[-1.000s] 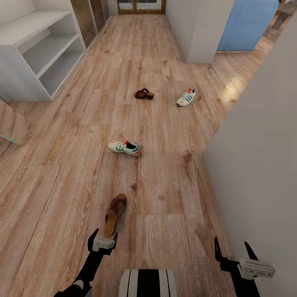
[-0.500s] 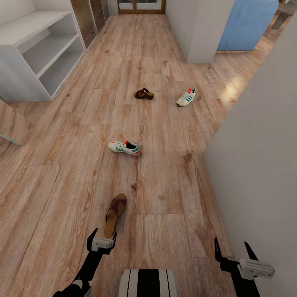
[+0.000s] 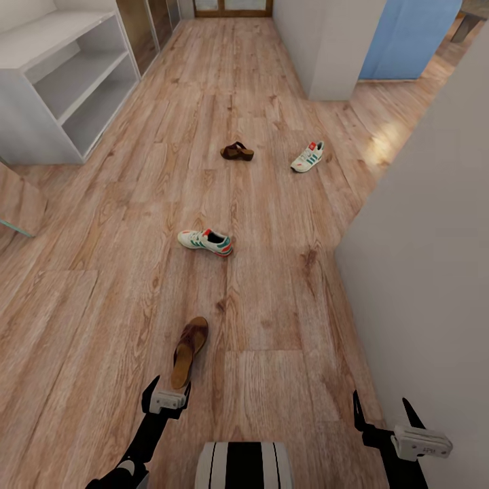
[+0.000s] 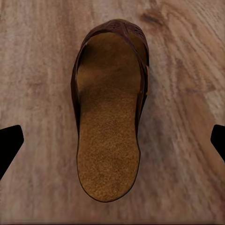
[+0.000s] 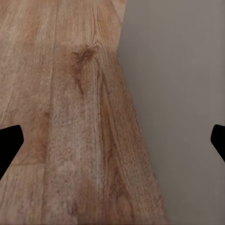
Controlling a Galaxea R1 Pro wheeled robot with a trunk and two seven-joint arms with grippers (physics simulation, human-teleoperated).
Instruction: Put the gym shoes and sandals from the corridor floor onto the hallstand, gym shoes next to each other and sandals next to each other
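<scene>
Left gripper (image 3: 167,387): fingers spread wide, nothing between them. It hangs just above the heel end of the near sandal (image 3: 189,343), which lies flat on the corridor floor (image 3: 272,299), tan footbed up, strap end pointing away from the robot. In the left wrist view the sandal (image 4: 110,112) sits centred between the two black fingertips (image 4: 9,143), clear wood on each side; no contact seen.

Right gripper (image 3: 382,414): also spread wide and empty, held over bare planks just beside the grey wall (image 3: 435,272). In the right wrist view the fingertips (image 5: 9,143) frame the seam where floor meets wall.

Other shoes, all on the floor and well apart:
- near gym shoe (image 3: 205,241), mid-corridor, lying crosswise.
- far gym shoe (image 3: 308,157), toward the right wall.
- far sandal (image 3: 237,151), near that shoe, to its left; too small to make out the strap detail.

Hallstand (image 3: 41,88) stands at far left, both shelf compartments open; its left end is cut off by the frame edge. The left arm's lower part is cut off at the bottom edge.
</scene>
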